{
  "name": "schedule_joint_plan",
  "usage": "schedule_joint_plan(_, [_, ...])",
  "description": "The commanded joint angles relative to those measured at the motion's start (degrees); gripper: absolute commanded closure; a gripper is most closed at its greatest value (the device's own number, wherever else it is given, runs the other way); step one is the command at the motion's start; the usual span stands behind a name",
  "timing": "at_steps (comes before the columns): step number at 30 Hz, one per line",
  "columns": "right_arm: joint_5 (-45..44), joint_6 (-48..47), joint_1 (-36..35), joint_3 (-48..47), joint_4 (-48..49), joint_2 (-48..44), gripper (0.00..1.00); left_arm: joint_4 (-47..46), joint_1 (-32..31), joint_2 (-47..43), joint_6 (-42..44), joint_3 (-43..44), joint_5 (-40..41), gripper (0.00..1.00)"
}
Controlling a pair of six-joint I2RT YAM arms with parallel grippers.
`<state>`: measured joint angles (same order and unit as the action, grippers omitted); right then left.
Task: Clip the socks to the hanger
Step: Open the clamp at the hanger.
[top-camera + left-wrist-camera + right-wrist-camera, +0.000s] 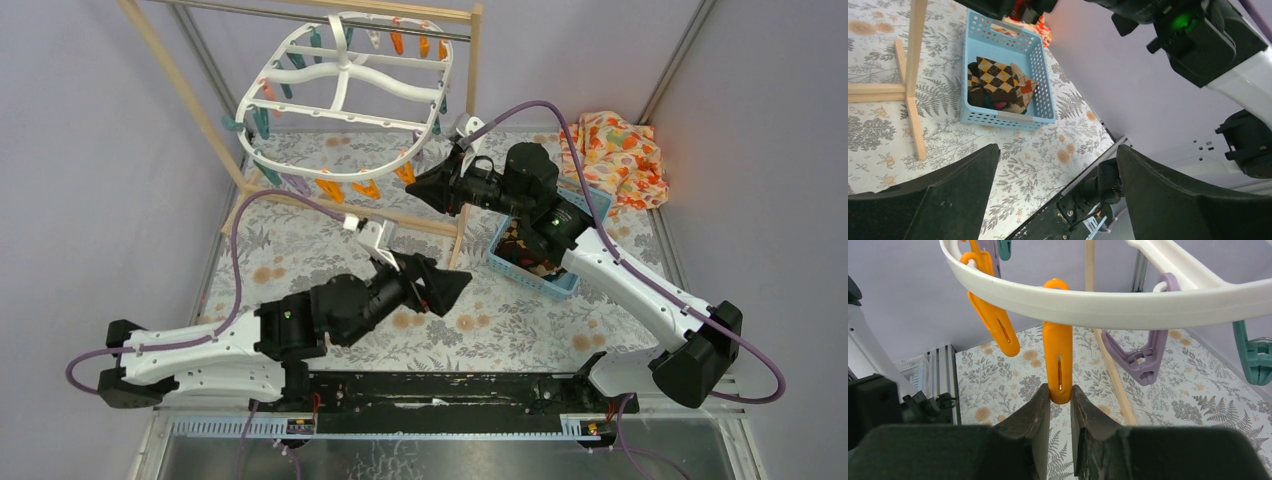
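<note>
Closed with the right gripper (1060,392) on the bottom tip of an orange peg (1058,355), both fingers pressed against the plastic. Hung from the white rim of the hanger (1108,310), at about 5 o'clock in the top view. Spread wide and holding nothing in the left gripper (1056,152), at 5 o'clock from the hanger. Piled in the blue basket (1008,117), the socks (998,80), at 3 o'clock from the left gripper, unclipped.

No legible text, label, brand or number in any view.
</note>
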<state>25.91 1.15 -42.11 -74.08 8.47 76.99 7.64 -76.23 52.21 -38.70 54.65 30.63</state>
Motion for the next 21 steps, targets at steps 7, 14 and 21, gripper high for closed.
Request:
schedule_joint_plan(7, [-2.42, 0.00, 0.29, 0.08, 2.65, -3.05, 1.00, -9.08, -5.78, -10.85, 10.10, -4.82, 29.82, 0.08])
schedule_joint_plan(14, [-3.46, -0.04, 0.16, 0.33, 1.98, -1.86, 1.00, -18.89, -5.73, -12.59, 26.21, -2.85, 28.55, 0.10])
schedule_joint_plan(21, [-4.84, -0.30, -0.28, -0.46, 2.41, -0.46, 1.00, -20.93, -5.76, -7.92, 24.61, 0.04, 26.77, 0.11])
